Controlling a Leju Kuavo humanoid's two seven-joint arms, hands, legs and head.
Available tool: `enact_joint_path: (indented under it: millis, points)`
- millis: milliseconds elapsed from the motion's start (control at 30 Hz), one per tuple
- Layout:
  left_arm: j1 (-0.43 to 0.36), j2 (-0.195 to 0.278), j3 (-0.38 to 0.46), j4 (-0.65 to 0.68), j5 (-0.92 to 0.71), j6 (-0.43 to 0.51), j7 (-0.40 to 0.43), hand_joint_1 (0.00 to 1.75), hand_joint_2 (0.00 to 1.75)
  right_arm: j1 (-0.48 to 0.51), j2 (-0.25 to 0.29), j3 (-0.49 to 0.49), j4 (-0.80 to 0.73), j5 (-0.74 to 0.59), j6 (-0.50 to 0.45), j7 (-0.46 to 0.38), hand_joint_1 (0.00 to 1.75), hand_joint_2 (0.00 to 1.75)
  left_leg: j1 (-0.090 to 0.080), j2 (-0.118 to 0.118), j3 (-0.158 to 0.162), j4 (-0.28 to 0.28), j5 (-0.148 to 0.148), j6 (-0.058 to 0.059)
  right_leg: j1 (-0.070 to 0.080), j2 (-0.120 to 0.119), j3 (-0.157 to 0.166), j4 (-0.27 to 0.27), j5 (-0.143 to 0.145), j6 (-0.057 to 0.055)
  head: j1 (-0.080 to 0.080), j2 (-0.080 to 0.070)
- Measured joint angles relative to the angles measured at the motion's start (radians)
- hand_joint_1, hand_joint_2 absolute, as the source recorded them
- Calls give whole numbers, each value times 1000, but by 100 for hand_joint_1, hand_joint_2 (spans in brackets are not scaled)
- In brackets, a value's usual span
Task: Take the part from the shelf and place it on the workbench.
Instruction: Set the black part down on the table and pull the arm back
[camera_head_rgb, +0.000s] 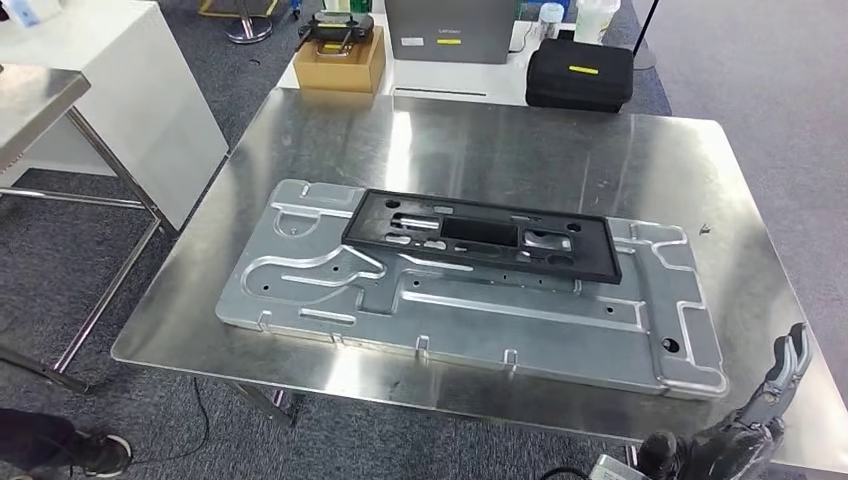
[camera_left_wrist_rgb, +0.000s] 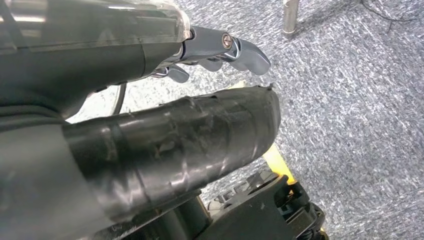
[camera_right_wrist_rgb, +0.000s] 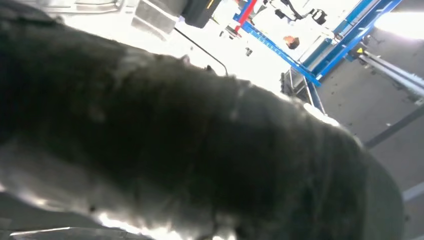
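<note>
on the steel counter (camera_head_rgb: 600, 150) the black part (camera_head_rgb: 482, 235) lies atop a silver plate (camera_head_rgb: 470, 300), right hand (camera_head_rgb: 765, 410) spread empty beside, left hand (camera_left_wrist_rgb: 150, 100) empty over carpet.

Beyond the far edge of the steel table we see a cardboard box (camera_head_rgb: 338, 62) with a dark device resting in it, a grey laptop (camera_head_rgb: 450, 30) with a yellow label beside it, and a black zipped case (camera_head_rgb: 580, 73), also yellow-labelled. To the left stands a white cabinet (camera_head_rgb: 120, 95). Grey carpet (camera_head_rgb: 60, 270) covers the floor, and a dark shoe (camera_head_rgb: 95, 452) shows at the lower left.
</note>
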Motion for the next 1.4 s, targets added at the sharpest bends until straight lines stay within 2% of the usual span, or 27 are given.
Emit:
enact_joint_path:
  millis: [100,167,200,300,333,433,500,533,600,633,667,700,733,767,800,867,900,967,1033,1133,1167,1200,1233,1267,1300,1333,1400]
  points:
    - [2,0,7,0,3,1,1,0,0,16,13,5,-5,-33,0,-1,0,0,2,0,-56,172,-126,-9,3,-3,-31,1,23,-11,-1,0]
    - [2,0,9,0,5,1,2,0,0,25,18,5,-6,-51,0,-1,0,0,2,0,-52,225,-152,-9,6,-5,-56,4,40,-12,-1,0]
    - [2,0,10,0,5,1,3,0,0,29,20,5,-6,-60,0,-1,0,0,2,0,-20,194,-139,-7,7,-5,-67,6,48,-11,-1,0]
    - [0,0,12,0,5,2,4,0,0,39,25,5,-7,-84,0,-1,0,0,1,0,126,-5,-78,2,7,-4,-90,11,67,-6,-1,0]
    - [-1,0,12,0,5,2,4,0,0,41,25,5,-7,-87,0,-1,0,0,1,0,151,-41,-70,4,7,-4,-93,11,70,-4,-1,0]
    - [-2,0,12,0,6,2,4,0,0,42,25,6,-8,-91,0,-1,0,0,-2,0,160,-62,-71,6,8,-4,-94,12,74,-1,-1,0]
    - [-2,-1,14,0,7,4,4,0,0,45,25,7,-11,-99,0,-2,0,0,-6,1,151,-78,-54,20,7,-3,-100,15,79,14,0,0]
    - [-2,-2,15,0,8,4,4,0,0,48,26,9,-12,-104,0,-3,0,0,-8,3,138,-84,-36,31,5,-1,-109,30,61,24,1,0]
    - [-1,-3,17,0,8,5,4,0,0,52,25,12,-12,-109,0,-3,0,0,-7,10,107,-89,3,49,2,3,-135,117,-31,39,2,0]
    - [-2,-3,17,0,8,5,4,0,0,53,24,13,-12,-109,0,-3,0,0,-8,12,92,-88,14,52,1,3,-146,179,-80,43,2,0]
    - [-2,-3,18,0,8,5,4,0,0,53,24,13,-12,-109,0,-3,0,0,-9,13,77,-86,25,52,-1,3,-152,238,-110,46,2,0]
    - [-1,-3,19,0,8,5,4,0,0,53,24,13,-12,-109,0,-3,0,0,-9,14,60,-83,36,50,-2,3,-147,273,-112,48,2,0]
    - [-1,-3,20,0,8,5,4,0,0,53,23,13,-12,-109,0,-3,0,0,-9,15,43,-78,46,48,-4,3,-127,276,-95,49,2,0]
    - [-1,-3,21,0,8,5,4,0,0,53,23,13,-12,-110,0,-3,0,0,-9,15,25,-73,55,45,-6,3,-89,245,-69,49,2,0]
    - [-2,-3,22,0,8,5,4,0,0,53,23,14,-12,-110,0,-3,0,0,-9,15,10,-66,63,41,-9,3,-35,183,-53,49,1,0]
    - [-2,-3,23,0,8,5,4,0,0,52,23,16,-12,-109,0,-3,0,0,-11,13,-11,-52,76,31,-7,5,66,42,-61,43,1,0]
    - [-2,-3,23,0,8,5,4,0,0,52,23,17,-12,-109,0,-4,0,0,-12,12,-16,-48,83,25,-5,6,92,0,-72,37,1,0]
    - [0,-3,25,0,8,5,4,0,0,53,23,18,-12,-109,0,-4,0,0,-10,11,-21,-47,97,13,1,6,91,-19,-71,19,1,0]
    - [2,-3,27,0,8,6,4,0,0,53,23,18,-12,-109,0,-4,0,0,-4,8,-34,-24,65,2,2,1,72,-21,-51,-1,1,0]
    - [3,-3,30,0,8,7,4,0,0,58,23,19,-11,-109,0,-4,0,0,-1,6,-68,118,-86,-7,6,-4,30,-21,-15,-19,0,0]
    - [3,-3,31,0,9,7,4,0,0,60,23,19,-10,-108,0,-4,0,0,-1,6,-73,174,-117,-7,9,-4,13,-21,-2,-20,-1,0]
    - [3,-3,32,0,9,7,4,0,0,62,23,19,-8,-108,0,-4,0,0,-1,6,-68,212,-121,-6,12,-6,-4,-19,10,-21,-1,0]
    - [3,-3,33,0,9,8,5,0,0,64,23,19,-6,-107,0,-4,0,0,-2,6,-50,224,-103,-3,14,-7,-22,-16,23,-21,-1,0]
    - [3,-3,33,0,9,8,5,0,0,67,23,19,-4,-107,0,-4,0,0,-4,6,-16,201,-72,1,16,-7,-40,-11,34,-20,-1,0]
    - [2,-3,33,0,9,8,5,0,0,69,23,19,-2,-107,0,-4,0,0,-8,6,33,150,-45,7,16,-7,-56,-6,44,-19,-1,0]
    - [1,-2,34,0,10,9,5,0,0,71,23,19,-1,-108,0,-4,0,0,-12,7,90,76,-38,14,17,-7,-69,-1,53,-17,-1,0]
    - [-2,-2,34,0,10,10,5,0,0,73,23,19,0,-111,0,-4,0,0,-20,7,179,-60,-61,26,17,-10,-82,3,70,-9,-1,0]
